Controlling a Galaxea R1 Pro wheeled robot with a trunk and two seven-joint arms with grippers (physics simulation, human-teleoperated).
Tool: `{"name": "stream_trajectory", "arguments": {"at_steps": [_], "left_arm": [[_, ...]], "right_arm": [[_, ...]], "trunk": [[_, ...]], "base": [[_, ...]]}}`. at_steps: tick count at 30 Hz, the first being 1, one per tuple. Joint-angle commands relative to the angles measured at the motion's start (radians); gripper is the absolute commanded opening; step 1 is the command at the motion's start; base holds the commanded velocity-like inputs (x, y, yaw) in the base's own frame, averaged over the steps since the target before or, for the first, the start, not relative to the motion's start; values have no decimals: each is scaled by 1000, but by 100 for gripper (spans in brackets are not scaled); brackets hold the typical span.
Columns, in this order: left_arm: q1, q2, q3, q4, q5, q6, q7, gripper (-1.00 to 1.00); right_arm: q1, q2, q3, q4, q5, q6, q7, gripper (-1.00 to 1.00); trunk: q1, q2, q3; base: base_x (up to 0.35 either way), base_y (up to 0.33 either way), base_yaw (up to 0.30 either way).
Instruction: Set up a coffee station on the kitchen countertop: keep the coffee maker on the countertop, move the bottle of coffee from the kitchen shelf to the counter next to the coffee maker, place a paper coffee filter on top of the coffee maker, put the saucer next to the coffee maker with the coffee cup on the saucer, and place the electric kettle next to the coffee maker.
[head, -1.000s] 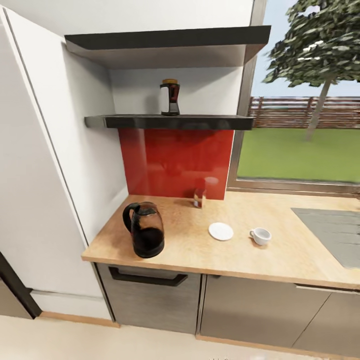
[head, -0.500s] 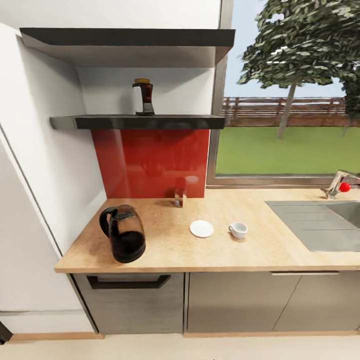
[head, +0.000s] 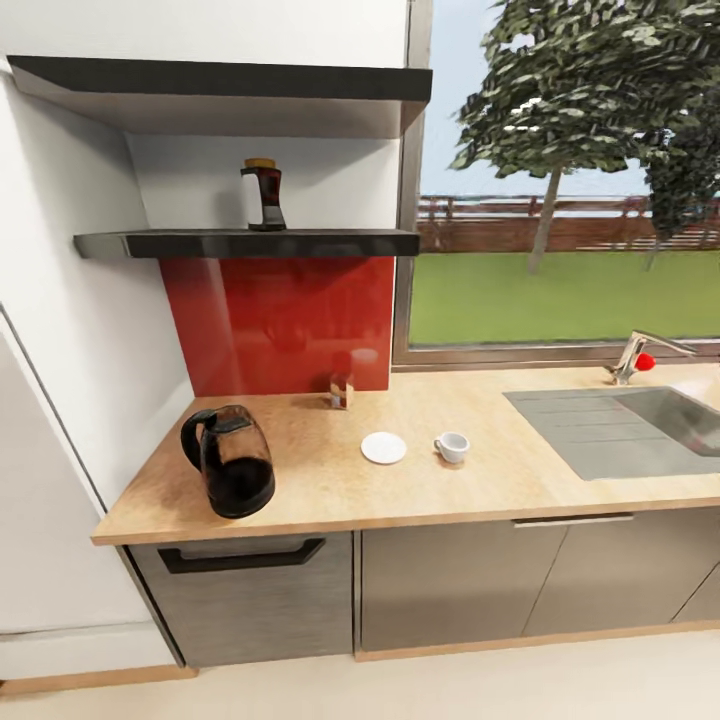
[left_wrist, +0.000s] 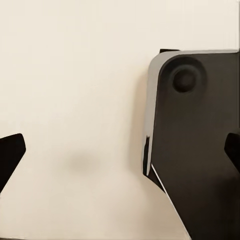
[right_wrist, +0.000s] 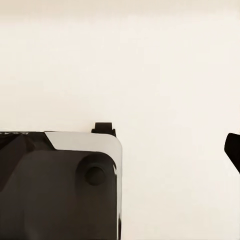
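Observation:
The bottle of coffee (head: 263, 195), tan-capped with a white label, stands on the dark kitchen shelf (head: 330, 243) above the red backsplash. On the light wood countertop (head: 500, 490) the dark electric kettle (head: 230, 475) sits near the left front corner. The white saucer (head: 384, 447) lies mid-counter with the white coffee cup (head: 452, 446) just right of it, apart from it. The coffee maker and the paper coffee filter are out of view. My left gripper (left_wrist: 120, 155) and right gripper (right_wrist: 120, 150) hang open over pale floor beside the robot's dark base (left_wrist: 200, 150), holding nothing.
A small glassy object (head: 341, 390) stands against the backsplash. The grey sink (head: 640, 420) with its tap (head: 635, 355) is inset at the counter's right. A white wall panel (head: 60, 400) bounds the left end. Grey cabinets (head: 450, 590) sit below, and a window behind.
The head view has swung to the right, so shelf, kettle, saucer and cup sit further left in the picture and the sink and tap have come in. Nothing on the counter has moved.

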Motion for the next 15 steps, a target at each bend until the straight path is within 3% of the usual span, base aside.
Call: {"name": "stream_trajectory", "arguments": {"at_steps": [1,3,6,8,11,12,15], "left_arm": [[0,-1,6,-6,-11,-2,3,100],[0,-4,4,-23,-12,-5,2,100],[0,-26,-27,-79,-48,-8,-1,100],[0,-45,-69,-169,-86,-9,-2,100],[-1,-71,-148,-321,-115,-8,-5,100],[-2,-85,-207,-388,-120,-8,-16,100],[-12,-95,-316,-504,-123,-5,-88,100]], "right_arm": [[0,0,8,-2,-9,1,-2,100],[0,0,8,-2,-8,2,-2,100],[0,0,8,-2,-8,2,-2,100],[0,0,9,-2,-9,1,-2,100],[0,0,9,-2,-8,1,-2,100],[0,0,9,-2,-8,1,-2,100],[0,0,9,-2,-9,1,-2,100]], "trunk": [[1,-2,-2],[1,-2,-2],[1,-2,-2],[1,-2,-2],[1,-2,-2],[1,-2,-2],[1,-2,-2]], "base": [[-16,0,-1],[-8,0,-1],[-2,0,0],[0,0,0],[0,0,0],[0,0,0],[0,0,0]]}}
